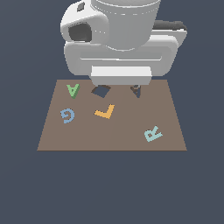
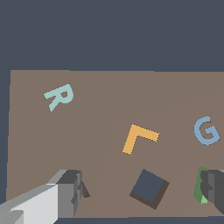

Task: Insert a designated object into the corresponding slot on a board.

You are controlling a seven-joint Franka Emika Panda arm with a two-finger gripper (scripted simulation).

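Note:
The green letter "A" [image 1: 72, 90] lies flat on the brown board [image 1: 131, 140], near its far corner on the exterior view's left. In the wrist view the green A [image 2: 201, 187] is partly hidden behind one finger [image 2: 213, 188]. The small dark A-shaped slot [image 1: 136, 91] is at the board's far edge, partly covered by the arm; in the wrist view the slot [image 2: 85, 190] peeks out beside the other finger [image 2: 70, 192]. My gripper [image 1: 119, 86] hangs over the board's far edge, open wide and empty [image 2: 143, 187].
A dark diamond-shaped square hole [image 1: 101, 91] lies between the A and the slot, under the gripper. An orange "L" [image 1: 105, 112], a blue "G" [image 1: 67, 115] and a pale teal "R" [image 1: 153, 134] lie on the board. The arm's body hides the middle of the board's far edge.

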